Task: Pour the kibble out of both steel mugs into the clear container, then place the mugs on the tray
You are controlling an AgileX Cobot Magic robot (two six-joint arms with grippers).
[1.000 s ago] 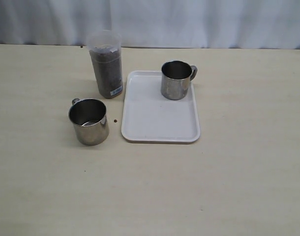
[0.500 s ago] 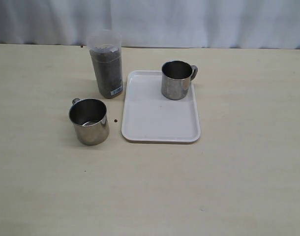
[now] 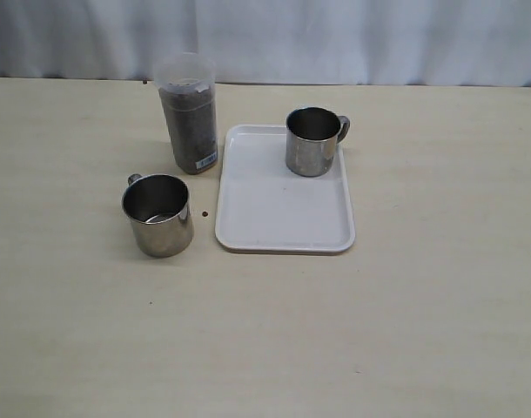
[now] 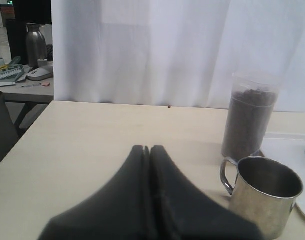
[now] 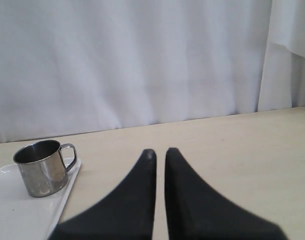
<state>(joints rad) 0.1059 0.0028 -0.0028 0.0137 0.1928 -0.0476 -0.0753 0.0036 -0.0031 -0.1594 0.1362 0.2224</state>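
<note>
While left gripper (image 4: 146, 148) and right gripper (image 5: 160, 151) hang clenched empty, kibble (image 3: 189, 131) fills the clear container (image 3: 185, 74), one steel mug (image 3: 311, 148) sits on the tray (image 3: 283, 222) beyond the right jaws, the other mug (image 3: 158, 222) off-tray by the left.

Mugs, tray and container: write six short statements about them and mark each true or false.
1. One mug stands on the tray. True.
2. The other mug lies on its side. False: it stands upright on the table, off the tray.
3. The container holds kibble. True.
4. The container stands on the tray. False: it stands on the table beside it.
5. A pellet lies between the other mug and the tray. True.
6. The left gripper grips a mug. False: it is shut on nothing.
</note>
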